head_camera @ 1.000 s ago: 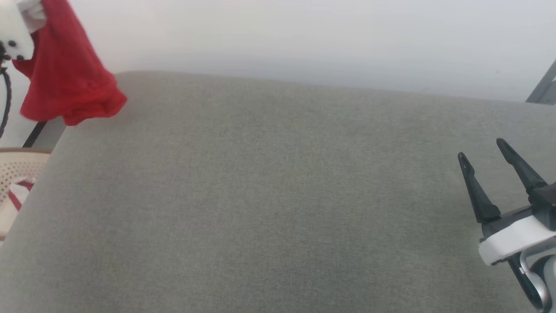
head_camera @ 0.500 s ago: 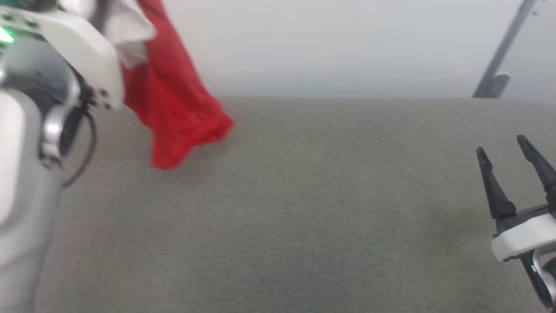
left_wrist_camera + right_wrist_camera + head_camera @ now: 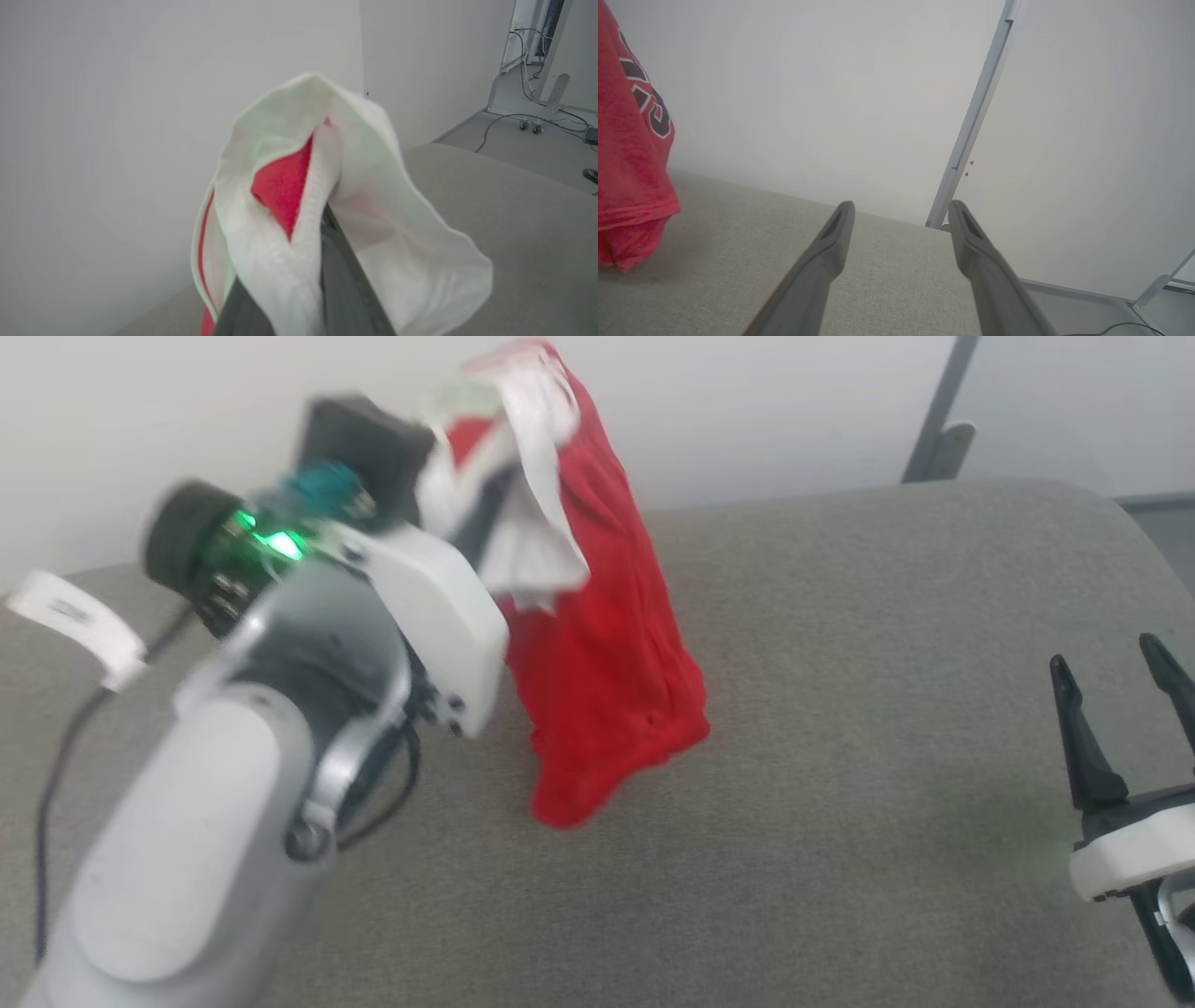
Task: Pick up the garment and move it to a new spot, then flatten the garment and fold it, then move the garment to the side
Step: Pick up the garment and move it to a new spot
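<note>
The garment (image 3: 597, 644), a bright red jersey with white panels, hangs in a bunch from my left gripper (image 3: 485, 457), which is shut on its upper end. Its lower hem dangles just above or on the grey padded surface (image 3: 840, 663); I cannot tell which. In the left wrist view the white and red cloth (image 3: 299, 210) wraps my fingers (image 3: 341, 284). At the left edge of the right wrist view the jersey (image 3: 630, 154) shows its dark number. My right gripper (image 3: 1125, 691) stands open over the right side of the surface, its fingers (image 3: 831, 252) empty.
A pale wall rises behind the grey surface. A slanted grey metal post (image 3: 934, 420) stands at the back right. Cables and a wheeled stand (image 3: 537, 121) lie on the floor beyond the surface. My left forearm (image 3: 215, 821) covers the lower left of the head view.
The head camera has turned, shifting the whole picture. My left arm has carried the hanging jersey from the far left edge in toward the middle of the surface. The right gripper stays open.
</note>
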### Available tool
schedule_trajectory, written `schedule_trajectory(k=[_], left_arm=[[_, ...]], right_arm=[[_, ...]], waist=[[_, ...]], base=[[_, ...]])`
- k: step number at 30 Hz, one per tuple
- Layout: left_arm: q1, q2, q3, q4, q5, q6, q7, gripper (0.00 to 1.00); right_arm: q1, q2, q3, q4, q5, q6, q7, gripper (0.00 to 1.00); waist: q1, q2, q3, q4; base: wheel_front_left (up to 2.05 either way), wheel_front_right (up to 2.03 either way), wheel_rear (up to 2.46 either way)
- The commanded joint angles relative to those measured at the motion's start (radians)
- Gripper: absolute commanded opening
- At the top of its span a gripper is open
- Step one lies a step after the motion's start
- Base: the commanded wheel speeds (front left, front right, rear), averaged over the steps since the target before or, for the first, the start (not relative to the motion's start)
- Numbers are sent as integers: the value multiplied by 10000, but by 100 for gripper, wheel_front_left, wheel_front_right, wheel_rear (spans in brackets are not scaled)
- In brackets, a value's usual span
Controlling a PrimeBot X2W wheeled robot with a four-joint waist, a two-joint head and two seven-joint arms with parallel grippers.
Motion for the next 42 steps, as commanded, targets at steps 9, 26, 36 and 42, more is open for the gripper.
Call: schedule_trajectory(k=[9, 26, 36, 42], left_arm=[[2250, -103, -610, 813, -537, 142, -148, 0], [3580, -345, -1303, 5360, -920, -600, -1052, 0], [3330, -1032, -1707, 7856, -1086, -1194, -1761, 79], [3020, -1026, -1527, 8026, -1353, -1602, -2142, 100]], right_arm=[[166, 357, 134, 497, 64, 1, -349, 100], [15, 339, 544, 1037, 197, 1, -558, 100], [-127, 241, 827, 1143, 193, 1, -576, 100], [11, 260, 837, 1223, 106, 1, -548, 100]], waist=[[0, 0, 341, -454], [0, 0, 374, -214], [0, 0, 191, -64], [0, 0, -272, 101]], base=[[0, 0, 0], [0, 0, 0], [0, 0, 0], [0, 0, 0]])
